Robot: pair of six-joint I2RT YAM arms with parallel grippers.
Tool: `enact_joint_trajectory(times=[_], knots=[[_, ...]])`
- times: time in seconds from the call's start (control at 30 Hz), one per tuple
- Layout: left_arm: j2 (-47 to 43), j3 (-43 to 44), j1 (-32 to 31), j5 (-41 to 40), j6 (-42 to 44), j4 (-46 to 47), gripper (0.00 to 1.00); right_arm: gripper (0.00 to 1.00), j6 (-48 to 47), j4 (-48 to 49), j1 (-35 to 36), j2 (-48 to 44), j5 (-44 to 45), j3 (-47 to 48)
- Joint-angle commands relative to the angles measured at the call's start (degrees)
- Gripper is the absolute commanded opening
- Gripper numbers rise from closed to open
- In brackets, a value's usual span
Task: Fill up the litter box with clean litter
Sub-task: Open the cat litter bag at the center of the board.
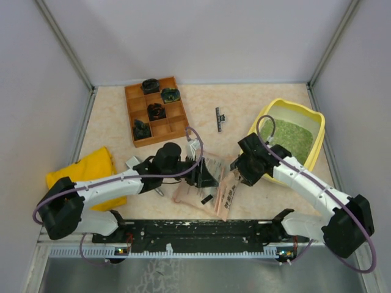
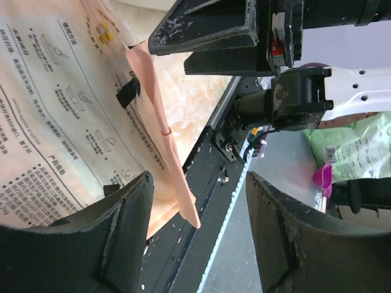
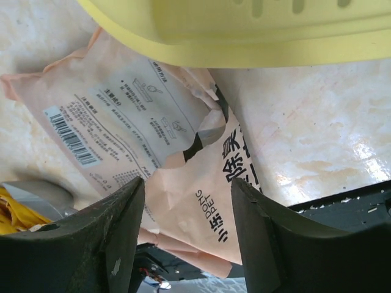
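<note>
We take the large yellow plastic litter box [image 1: 295, 103], a rectangular tray with rounded corners and a raised rim, as our landmark. It sits flat on the beige marbled tabletop [image 1: 110, 122]. The clean litter [image 1: 288, 137], a fine green grainy mass, lies inside it and covers most of its floor. Just beside the box, on its near-left side, lies the pink printed plastic pouch [image 1: 214, 186], crumpled and flat. Its long axis appears to run away from the box toward the left arm. The right gripper [image 1: 242, 174] hovers over the pouch end nearest the box, with its jaws apart and clamped on nothing. The left gripper [image 1: 204, 177] hangs over the pouch farther from the box, likewise released, and its wrist view shows the pouch edge and the black rail between its fingers. We judge the right arm the nearer to both the box and the pouch mouth, so any further pour would swing toward the box, away from the left arm. Well to the left of the box we note a brown wooden compartment tray [image 1: 156, 111] and a yellow cloth bag [image 1: 85, 174]. A small black part [image 1: 219, 118] lies between the wooden tray and the box. Pale grey panels enclose the table.
</note>
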Motion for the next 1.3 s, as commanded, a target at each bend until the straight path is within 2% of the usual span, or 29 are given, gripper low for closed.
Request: enact_joint_trajectory(times=[0.0,0.13,0.23,0.37,0.57,0.67,0.83,1.27], knots=[[-1.44,-0.15,-0.21,-3.91,3.07,-3.32,0.68,0.58,-2.41,2.06,0.76,-3.04,0.70,2.54],[3.57,-1.44,-1.06,2.31,-1.57,5.29,0.68,0.58,-2.87,1.11,0.74,-3.17,-0.01,4.34],[7.88,-0.43,-3.30,3.01,-2.16,9.91,0.66,0.59,-2.87,0.12,0.74,-3.66,0.98,4.74],[10.04,2.40,-4.45,2.20,-0.21,6.19,0.66,0.59,-2.70,-0.36,0.74,-5.39,1.40,4.16],[2.04,1.38,-4.71,-12.00,3.20,-5.05,0.72,0.58,-2.46,0.82,0.75,-9.48,1.99,1.18],[0.01,-0.39,-4.69,-15.19,3.12,-7.16,0.74,0.58,-3.98,4.12,0.74,-12.03,1.70,-0.87],[3.32,-1.91,-4.69,-12.63,1.21,-3.53,0.76,0.58,-4.86,5.47,0.74,-13.27,1.40,-1.66],[12.16,4.42,-6.17,-10.06,-1.10,-8.19,0.73,0.59,-6.08,7.47,0.74,-13.13,0.53,-1.49]])
